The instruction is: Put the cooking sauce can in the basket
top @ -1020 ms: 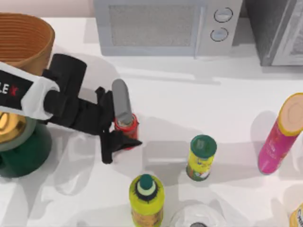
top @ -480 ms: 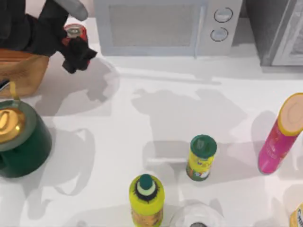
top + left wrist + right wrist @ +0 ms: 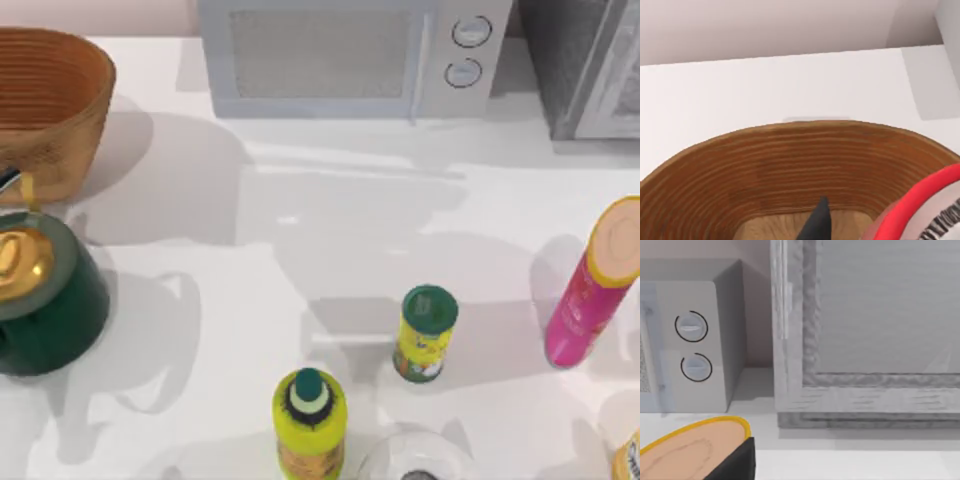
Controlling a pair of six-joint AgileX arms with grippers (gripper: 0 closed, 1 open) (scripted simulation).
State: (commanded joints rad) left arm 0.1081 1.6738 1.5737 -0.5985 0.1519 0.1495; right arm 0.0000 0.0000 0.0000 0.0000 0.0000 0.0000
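From above, the woven basket (image 3: 50, 95) is seen at the table's far left, ribbed orange-brown inside. In the left wrist view, the red cooking sauce can (image 3: 927, 207) is seen over that basket beside a dark fingertip (image 3: 815, 225); the grip can't be told.

White tabletop (image 3: 330, 250) under bright light, soft grey shadows spread across it, pale pinkish wall (image 3: 100, 15) along the far edge, grey microwave (image 3: 350, 55) with two round dials against it, a second grey appliance (image 3: 585, 65) at the right corner
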